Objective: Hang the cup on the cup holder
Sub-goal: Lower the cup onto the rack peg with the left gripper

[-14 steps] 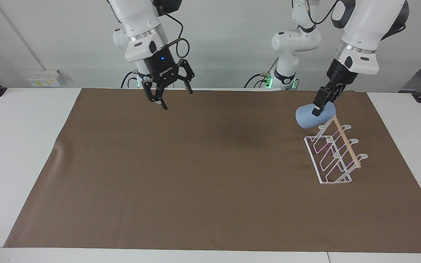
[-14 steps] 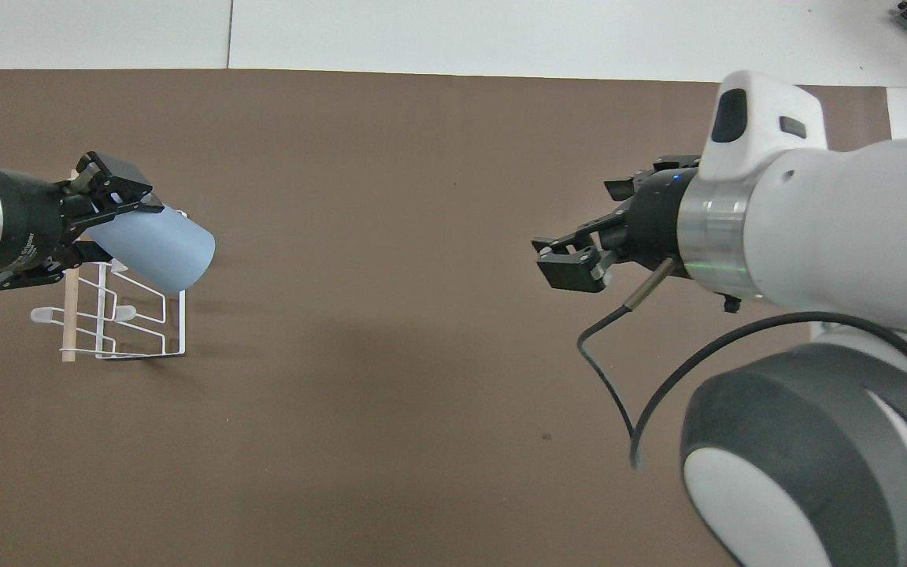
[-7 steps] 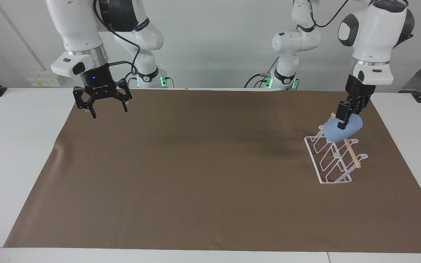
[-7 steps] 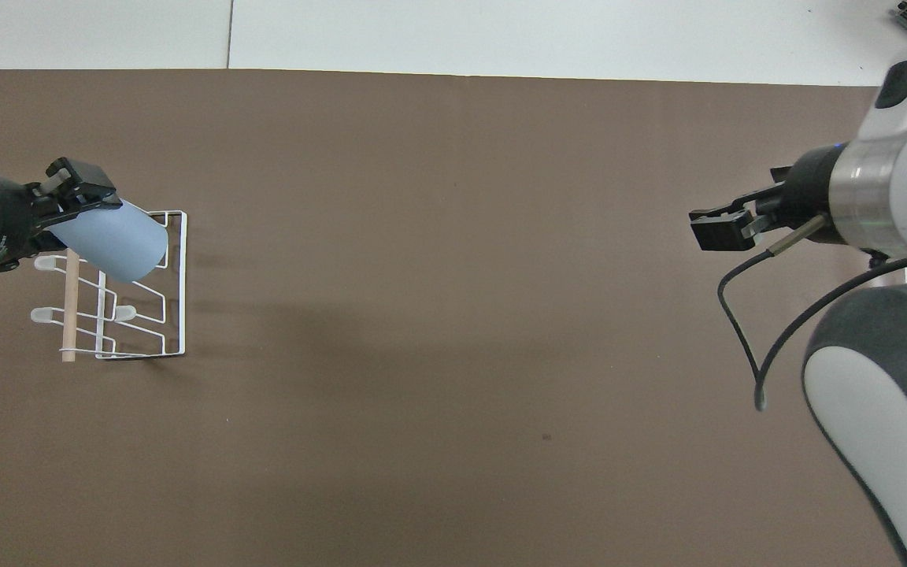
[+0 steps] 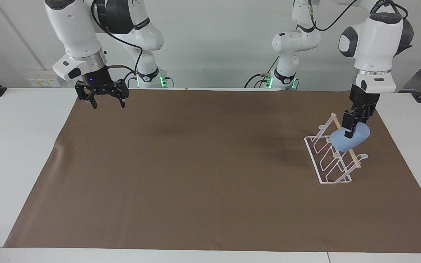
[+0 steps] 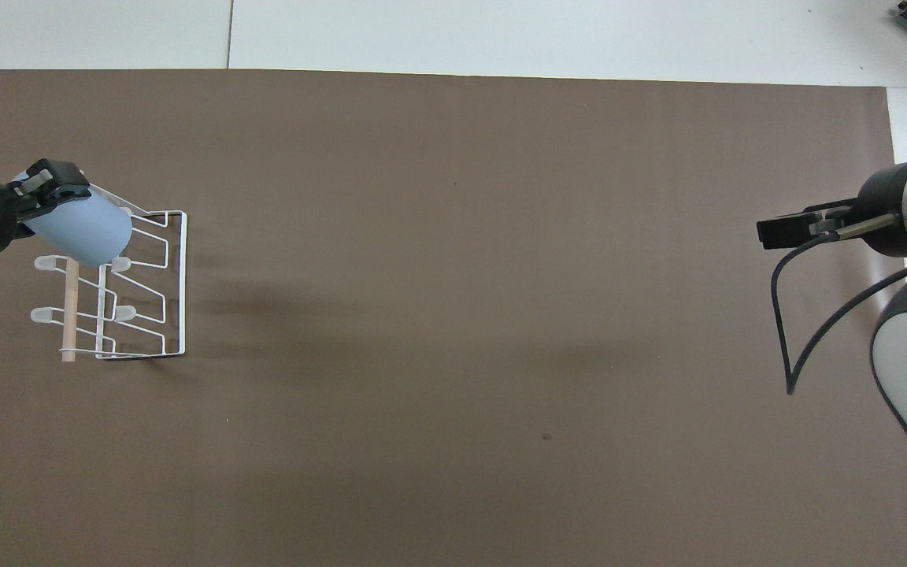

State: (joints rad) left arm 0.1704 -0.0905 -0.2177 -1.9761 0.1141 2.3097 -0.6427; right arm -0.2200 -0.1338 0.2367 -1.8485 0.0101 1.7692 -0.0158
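Right arm: reaches down from its base, wrist vertical, still moving.
Right gripper (image 5: 103, 101): fingers spread apart and empty, over the brown mat (image 5: 196, 175) at the right arm's end, near the robots.
Left arm: bent over, forearm pointing down at a slant.
Left gripper (image 5: 349, 128): clamped on the cup (image 5: 347, 140), over the rack.
Cup: tilted, held above the cup holder (image 5: 333, 155).
Cup holder: on the mat at the left arm's end.
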